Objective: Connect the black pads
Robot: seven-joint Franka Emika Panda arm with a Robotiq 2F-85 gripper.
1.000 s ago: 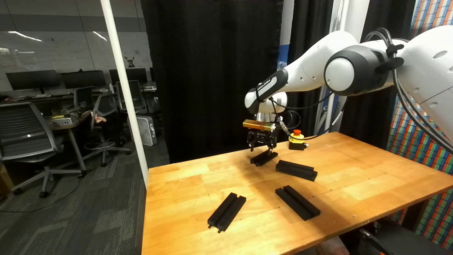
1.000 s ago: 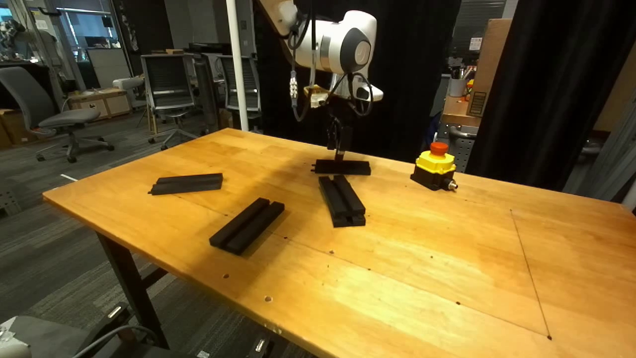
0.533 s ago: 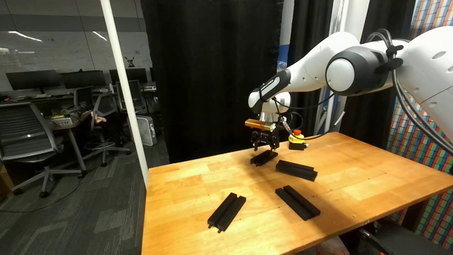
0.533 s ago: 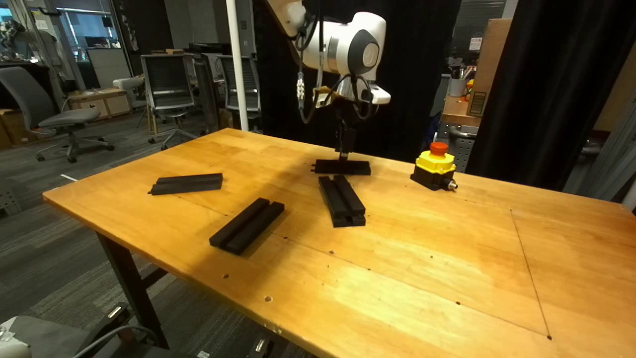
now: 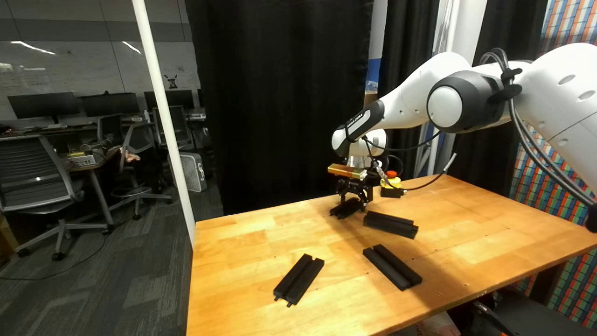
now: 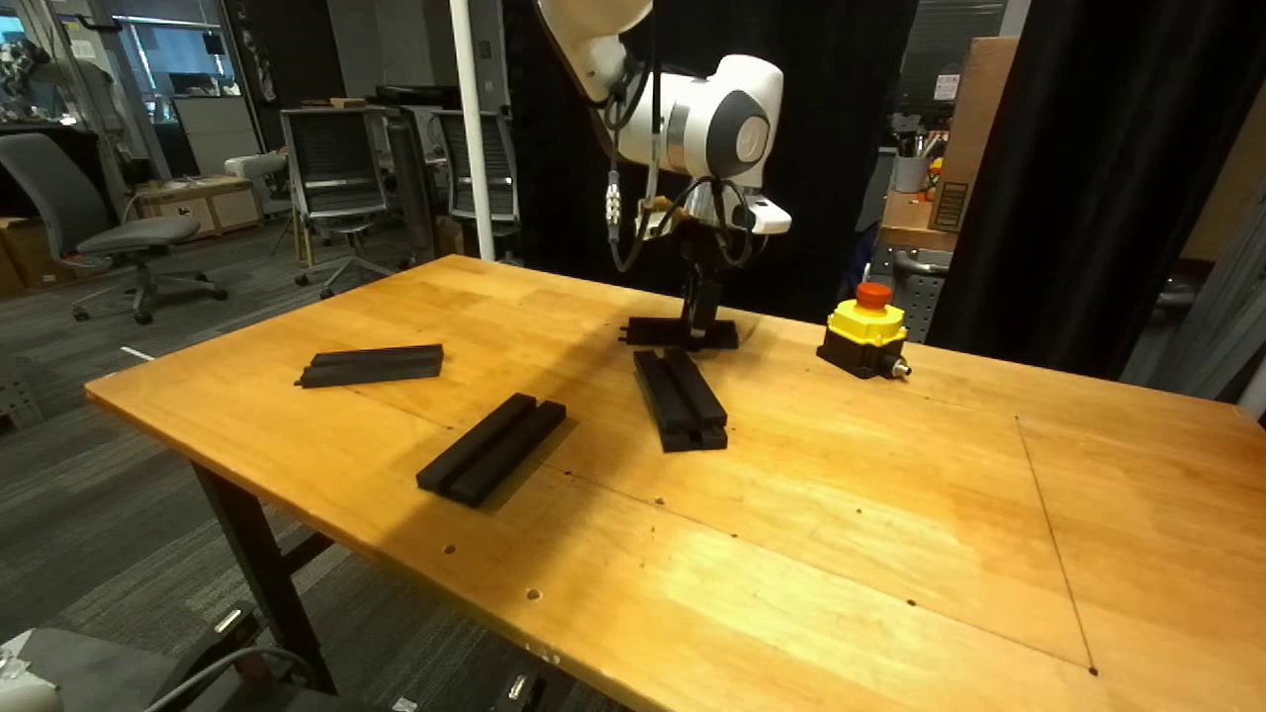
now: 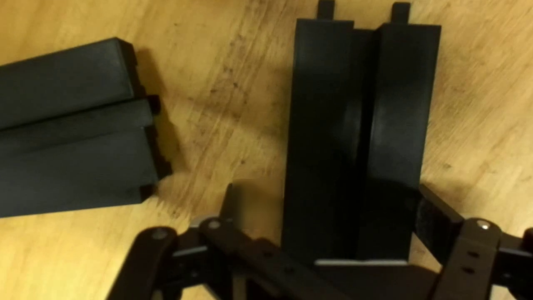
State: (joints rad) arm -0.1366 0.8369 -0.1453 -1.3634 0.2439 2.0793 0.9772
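Several pads (image 5: 305, 282), scattered across the surface (image 6: 841, 534). Released pincer (image 7: 332, 198) around one pad (image 7: 325, 125) near the edge, with spread fingers (image 7: 435, 221); visible gap on one side, can't tell about contact on the other. Another pad (image 7: 62, 83) just beside, angled. Farther along the edge, yellow button (image 6: 866, 326); curtain (image 5: 289, 102) behind.

Tiny lettering (image 5: 358, 121) on the white arm (image 5: 417, 100) probably reads "FRANKA EMIKA".

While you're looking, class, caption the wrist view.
Open hand astride a grooved black pad, tabs at its far end.
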